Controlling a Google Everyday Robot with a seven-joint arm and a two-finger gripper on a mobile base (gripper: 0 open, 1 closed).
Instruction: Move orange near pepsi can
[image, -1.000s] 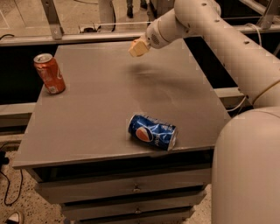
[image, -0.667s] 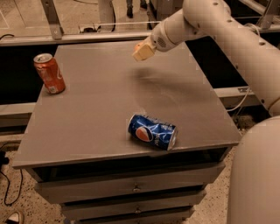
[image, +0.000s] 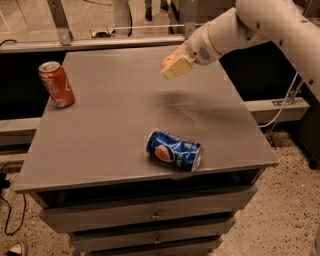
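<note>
table (image: 110, 115) grey | arm (image: 260, 25) reaches in from upper right | pepsi can (image: 174, 150) on its side near front edge | orange-red can (image: 56, 84) upright, left | gripper (image: 173, 67) raised over the back, apparently clasping orange (image: 167, 61), well apart from pepsi can

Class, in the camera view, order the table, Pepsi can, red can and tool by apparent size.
Largest: the table.
Then Pepsi can and red can: alike, though the Pepsi can lies nearer, so unranked.
Smallest: the tool, hovering above the table's far right part.
</note>
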